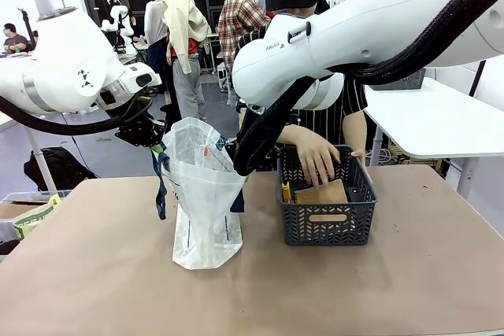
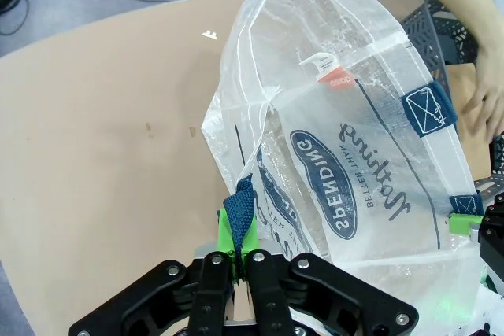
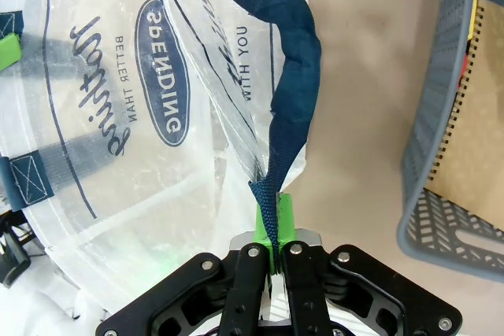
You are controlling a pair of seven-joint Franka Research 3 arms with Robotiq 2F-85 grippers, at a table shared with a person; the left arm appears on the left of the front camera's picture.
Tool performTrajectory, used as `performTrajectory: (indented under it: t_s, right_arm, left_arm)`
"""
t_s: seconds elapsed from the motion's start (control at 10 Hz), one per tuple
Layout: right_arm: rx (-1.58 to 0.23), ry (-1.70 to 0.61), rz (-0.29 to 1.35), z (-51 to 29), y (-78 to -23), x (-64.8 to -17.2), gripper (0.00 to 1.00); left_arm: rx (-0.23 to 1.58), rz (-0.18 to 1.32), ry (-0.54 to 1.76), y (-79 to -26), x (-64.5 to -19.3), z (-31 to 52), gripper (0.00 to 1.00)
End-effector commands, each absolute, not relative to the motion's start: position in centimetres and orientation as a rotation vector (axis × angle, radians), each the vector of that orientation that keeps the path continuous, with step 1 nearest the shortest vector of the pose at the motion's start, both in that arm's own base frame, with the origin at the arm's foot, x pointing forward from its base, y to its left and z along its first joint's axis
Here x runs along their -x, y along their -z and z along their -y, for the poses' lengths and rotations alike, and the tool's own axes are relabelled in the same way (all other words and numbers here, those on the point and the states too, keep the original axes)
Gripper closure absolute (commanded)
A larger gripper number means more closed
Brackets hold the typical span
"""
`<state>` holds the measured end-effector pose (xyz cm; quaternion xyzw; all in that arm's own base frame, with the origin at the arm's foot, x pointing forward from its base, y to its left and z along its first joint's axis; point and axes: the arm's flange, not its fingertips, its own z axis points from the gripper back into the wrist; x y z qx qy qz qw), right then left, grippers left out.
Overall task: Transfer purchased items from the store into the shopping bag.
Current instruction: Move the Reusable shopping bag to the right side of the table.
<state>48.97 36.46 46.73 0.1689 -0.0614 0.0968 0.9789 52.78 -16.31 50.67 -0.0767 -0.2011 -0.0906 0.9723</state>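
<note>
**2 tools hold the bag open while a hand reaches into the basket**

The tall translucent whitish plastic bag (image 1: pixel 203 194) with dark printed lettering stands on the brown worktop (image 1: pixel 94 265), left of centre in the front view. Its mouth is lifted and spread.

The left tool (image 2: pixel 239 251), at the bottom centre of the left wrist view, has its green pads pressed together on a navy strap handle (image 2: pixel 239 208). The right tool (image 3: pixel 274 234), at the bottom centre of the right wrist view, pinches the opposite strap handle (image 3: pixel 293 76) in the same way. With 1 handle in each tool, on opposite sides of the opening, the grip looks meant to draw the thin film apart and upright. A bag this limp would probably sag shut if let go.

The dark grey rectangular plastic basket (image 1: pixel 293 222) with slotted sides sits just right of the bag, near it but not visibly touching. This short gap suits a quick carry from one to the other.

The purchased items lie inside the basket. A tan spiral-bound notebook (image 1: pixel 321 193) leans near the middle, and a yellow item (image 1: pixel 286 192) sits against the left wall. Other pieces are too dark to tell.

The person's hand (image 1: pixel 316 156) comes down from the far side, right of centre, with its fingers on the top edge of the tan notebook. I judge that the person does the picking while the arms serve as a bag stand, and that the transfer is at an early stage. A heavy drop could tug a strap out of the pads.
</note>
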Motion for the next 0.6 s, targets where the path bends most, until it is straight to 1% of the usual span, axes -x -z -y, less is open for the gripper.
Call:
performTrajectory:
  t_s: [0.0, 0.5]
  right_arm:
    - [-0.348, -0.191, 0.125, -36.46, -46.87, -48.98, 1.0]
    - [-0.348, -0.191, 0.125, -36.46, -46.87, -48.98, 1.0]
  left_arm:
    - [0.152, 0.406, 0.184, -50.79, -52.56, 16.15, 1.0]
    - [0.152, 0.406, 0.184, -50.79, -52.56, 16.15, 1.0]
